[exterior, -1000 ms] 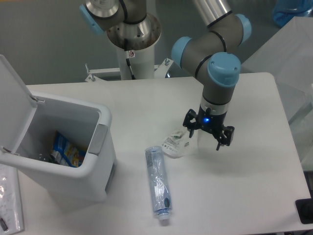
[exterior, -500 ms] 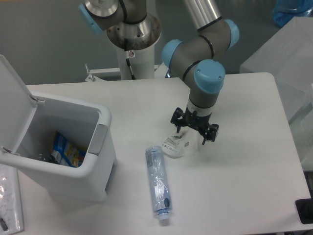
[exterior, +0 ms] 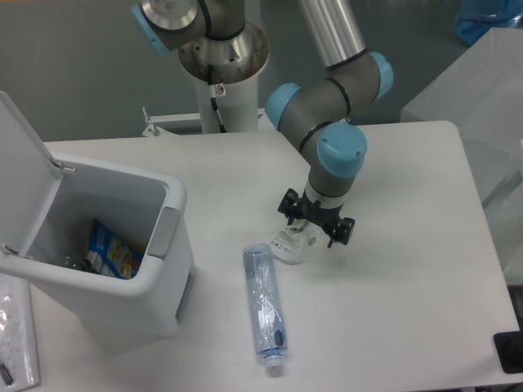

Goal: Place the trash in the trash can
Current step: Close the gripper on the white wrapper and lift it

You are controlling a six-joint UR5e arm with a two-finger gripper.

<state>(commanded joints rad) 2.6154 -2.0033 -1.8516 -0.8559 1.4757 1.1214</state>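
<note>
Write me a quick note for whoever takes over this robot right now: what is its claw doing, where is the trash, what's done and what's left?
Gripper: open, right over the wrapper, nothing held.
Wrapper: on the table, under the fingers.
Bottle: flat on the table, between wrapper and bin.
Bin: lid up; a blue packet already lies inside.
Done: neither piece binned.
Left: grip the wrapper, drop it in the bin, then the same for the bottle.

I think this is a robot lab. My big robot arm [exterior: 327, 98] stands by a plain white table [exterior: 409, 310]. The wall behind is grey.
</note>
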